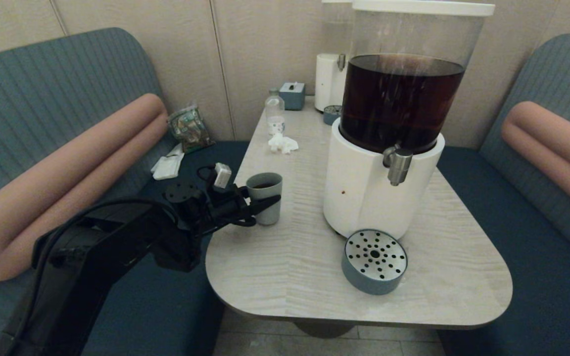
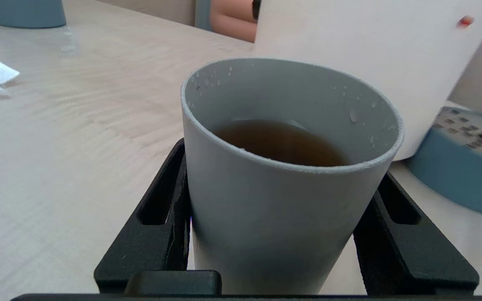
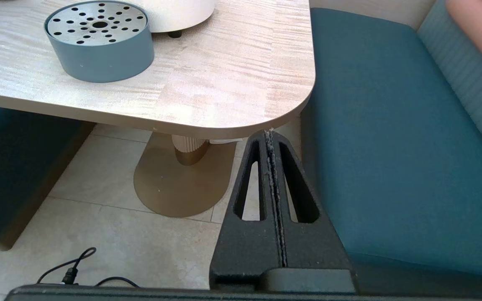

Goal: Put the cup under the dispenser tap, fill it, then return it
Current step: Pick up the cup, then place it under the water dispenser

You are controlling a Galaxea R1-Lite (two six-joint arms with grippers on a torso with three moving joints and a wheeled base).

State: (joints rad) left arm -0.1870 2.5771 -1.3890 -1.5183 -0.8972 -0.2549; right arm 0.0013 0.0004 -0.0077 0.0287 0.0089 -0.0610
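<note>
Gripping looks done: the cup, holding brown liquid, stands on the counter at about nine o'clock from the dispenser tap, left pincer clamped on it, carry and release remaining; right pincer together, parked low.

Matt plastic, brushed steel, pale wood grain.
Matt grey cup with water beads on its inner wall, gripped between the textured matt black plastic fingers of the left gripper. Brushed-steel dispenser tap on a smooth white base under a clear glossy tank. Perforated metal top on a matt blue-grey tray. Streaky light wood-look table. Ribbed cloth seats. Crumpled paper tissue.
</note>
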